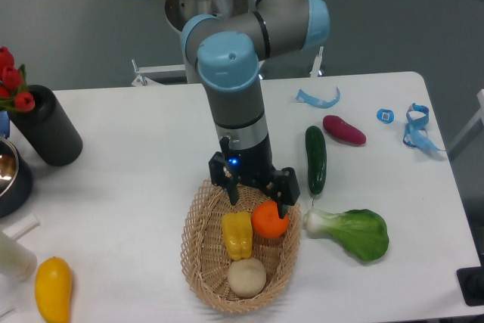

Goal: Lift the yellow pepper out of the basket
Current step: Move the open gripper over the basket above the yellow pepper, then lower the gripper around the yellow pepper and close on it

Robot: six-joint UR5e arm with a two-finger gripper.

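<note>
Jaws: the gripper [257, 196] is spread wide and empty.
Pepper [237, 234]: untouched in the basket [198, 221], at 7 o'clock.
Left: descend, grasp, lift.

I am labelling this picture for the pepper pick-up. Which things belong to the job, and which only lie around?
Belong to the job:
yellow pepper
basket
gripper, open above the basket

Only lying around:
orange
pale round item
cucumber
bok choy
yellow fruit
black vase
</note>
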